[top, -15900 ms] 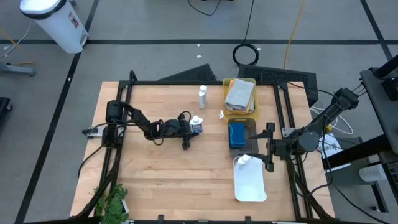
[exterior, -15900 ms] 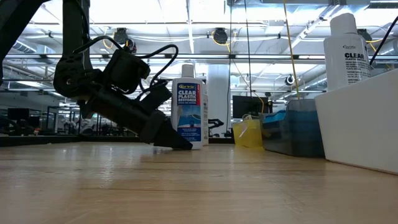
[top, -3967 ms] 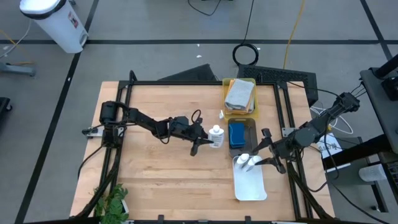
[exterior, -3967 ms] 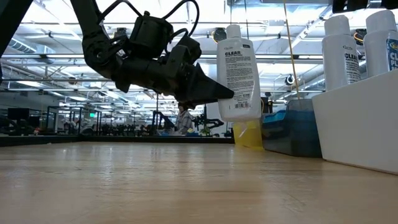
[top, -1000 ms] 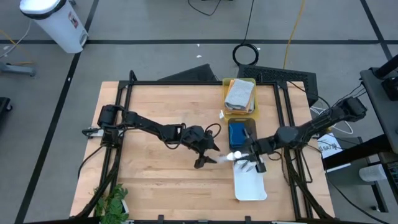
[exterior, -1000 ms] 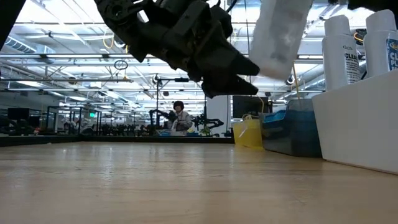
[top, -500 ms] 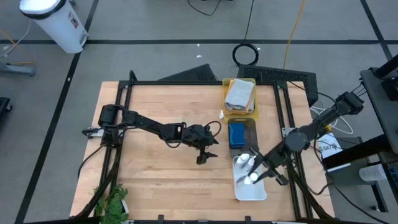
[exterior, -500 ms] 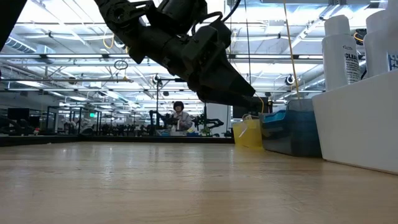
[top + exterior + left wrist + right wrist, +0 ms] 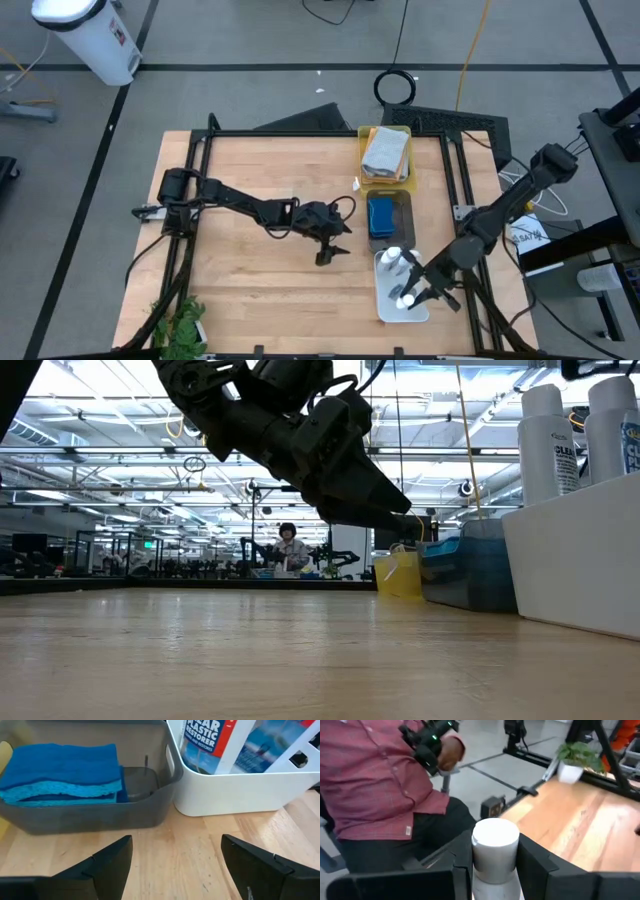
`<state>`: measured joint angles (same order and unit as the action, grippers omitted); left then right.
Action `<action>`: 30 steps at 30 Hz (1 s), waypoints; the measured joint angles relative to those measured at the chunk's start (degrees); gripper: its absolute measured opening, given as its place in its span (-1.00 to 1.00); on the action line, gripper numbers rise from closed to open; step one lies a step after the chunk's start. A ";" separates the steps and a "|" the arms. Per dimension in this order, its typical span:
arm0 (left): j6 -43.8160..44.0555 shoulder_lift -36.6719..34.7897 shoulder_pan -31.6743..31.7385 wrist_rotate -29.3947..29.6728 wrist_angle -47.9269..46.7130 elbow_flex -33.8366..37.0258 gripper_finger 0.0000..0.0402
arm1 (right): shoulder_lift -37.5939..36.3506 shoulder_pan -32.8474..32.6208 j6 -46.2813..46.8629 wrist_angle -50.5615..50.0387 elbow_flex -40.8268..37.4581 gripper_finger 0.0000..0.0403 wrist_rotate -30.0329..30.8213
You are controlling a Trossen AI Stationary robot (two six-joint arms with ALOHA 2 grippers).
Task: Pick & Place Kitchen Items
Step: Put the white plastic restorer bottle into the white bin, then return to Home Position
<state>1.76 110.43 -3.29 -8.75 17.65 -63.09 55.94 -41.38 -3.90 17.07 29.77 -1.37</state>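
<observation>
Right end effector [image 9: 408,296] clamps a white bottle [image 9: 494,851] by its capped neck, over the white tray [image 9: 402,312] beside the two bottles [image 9: 398,260] standing in it. Left end effector [image 9: 333,254], fingers spread wide and empty, hovers above the tabletop [image 9: 260,290] just beside the grey tray of blue sponges [image 9: 62,772].

A light wooden surface [image 9: 260,270] framed by black rails carries three trays in a row along its right side: a yellow tray [image 9: 367,182] farthest back, a dark grey tray [image 9: 402,203] in the middle, and a white tray [image 9: 388,304] nearest the front edge.
</observation>
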 joint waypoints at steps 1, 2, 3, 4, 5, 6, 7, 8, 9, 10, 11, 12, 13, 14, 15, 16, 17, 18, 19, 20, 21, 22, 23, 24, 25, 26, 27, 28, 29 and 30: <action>0.00 0.00 0.00 0.05 0.00 0.00 0.52 | 0.48 0.02 0.14 0.74 -0.60 -0.60 0.25; 0.00 0.00 0.00 0.20 0.00 0.00 0.52 | 1.01 0.02 0.16 1.83 -1.27 -0.60 0.16; 0.00 0.00 0.00 0.26 0.00 0.00 0.52 | 1.58 0.02 -0.17 3.01 -1.80 -0.60 0.07; 0.00 0.00 0.02 0.28 0.00 0.00 0.52 | 1.99 -0.01 0.06 4.12 -2.28 -0.60 0.06; 0.00 0.00 0.02 0.30 0.00 0.00 0.52 | 2.29 -0.01 0.19 5.05 -2.98 -0.60 -0.13; 0.00 0.00 0.02 0.32 0.00 0.00 0.52 | 2.60 -0.01 0.21 6.19 -3.66 -0.60 -0.10; 0.00 -0.02 0.02 0.31 0.00 0.00 0.52 | 2.73 -0.01 0.21 7.21 -4.08 -0.59 -0.09; 0.00 -0.02 0.02 0.32 0.00 0.00 0.52 | 2.81 -0.01 0.19 8.54 -4.72 -0.56 0.02; 0.00 -0.02 0.02 0.33 0.01 0.00 0.52 | 2.82 -0.01 0.20 9.50 -5.29 -0.51 0.01; 0.00 -0.02 0.02 0.36 0.00 0.00 0.52 | 2.82 -0.01 0.23 10.17 -5.61 -0.43 0.02; 0.00 -0.02 0.02 0.36 0.02 0.00 0.52 | 2.82 -0.01 0.24 10.66 -5.94 -0.34 0.05; 0.00 -0.02 0.02 0.36 0.00 0.00 0.52 | 2.82 -0.01 0.51 10.77 -6.18 -0.24 0.05; 0.00 -0.02 0.02 0.36 0.00 0.00 0.52 | 2.84 -0.01 1.24 10.75 -6.28 -0.15 0.05; 0.00 -0.02 0.02 0.36 0.00 0.00 0.52 | 2.81 -0.01 2.56 10.83 -6.27 -0.07 0.05; 0.03 -0.02 0.02 0.36 -0.02 0.00 0.52 | 2.56 -0.01 3.82 10.81 -6.27 0.00 0.07; 0.15 -0.02 0.02 0.36 -0.02 0.00 0.52 | 2.14 0.02 5.02 10.68 -6.27 0.07 0.07; 0.29 -0.02 0.02 0.36 -0.02 0.00 0.52 | 1.52 0.02 6.06 10.64 -6.27 0.12 0.07; 0.33 -0.02 0.04 0.36 -0.02 0.00 0.52 | 0.62 0.02 6.57 10.59 -6.27 0.17 0.09; 0.31 -0.02 0.04 0.36 -0.02 0.00 0.52 | -0.62 0.02 6.82 10.44 -6.27 0.21 0.09; 0.27 -0.02 0.04 0.35 -0.02 0.00 0.52 | -2.09 0.02 6.88 10.03 -6.27 0.24 0.08; 0.21 -0.02 0.07 0.36 -0.02 0.00 0.52 | -3.77 0.02 6.87 9.34 -6.27 0.27 0.09; 0.13 -0.02 0.11 0.36 -0.02 0.00 0.52 | -5.77 0.02 6.70 8.21 -6.27 0.29 0.09; 0.07 -0.02 0.11 0.36 -0.02 0.00 0.52 | -7.80 0.02 6.25 6.93 -6.27 0.30 0.09; 0.04 -0.02 0.12 0.36 -0.02 0.00 0.52 | -10.10 0.02 5.95 5.55 -6.27 0.30 0.09; 0.03 -0.02 0.15 0.36 -0.04 0.00 0.52 | -12.65 0.06 5.51 3.92 -6.27 0.31 0.09; -0.05 -0.02 0.17 0.39 -0.04 0.00 0.52 | -15.35 0.10 4.90 2.12 -6.27 0.30 0.14; -0.15 -0.02 0.25 0.44 -0.04 0.00 0.52 | -18.13 0.13 4.49 0.42 -6.27 0.30 0.56; -0.15 -0.02 0.32 0.60 -0.02 0.00 0.52 | -21.08 0.13 4.35 -1.31 -6.27 0.28 1.79; -0.13 -0.02 0.48 0.93 -0.04 0.00 0.52 | -24.20 0.13 4.31 -3.29 -6.27 0.27 3.30; -0.15 -0.02 0.73 1.17 -0.04 0.00 0.52 | -27.26 0.13 4.26 -5.32 -6.27 0.26 4.75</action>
<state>1.61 110.41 -2.56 -7.57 17.61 -63.09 28.69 -41.25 0.36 11.75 23.51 3.38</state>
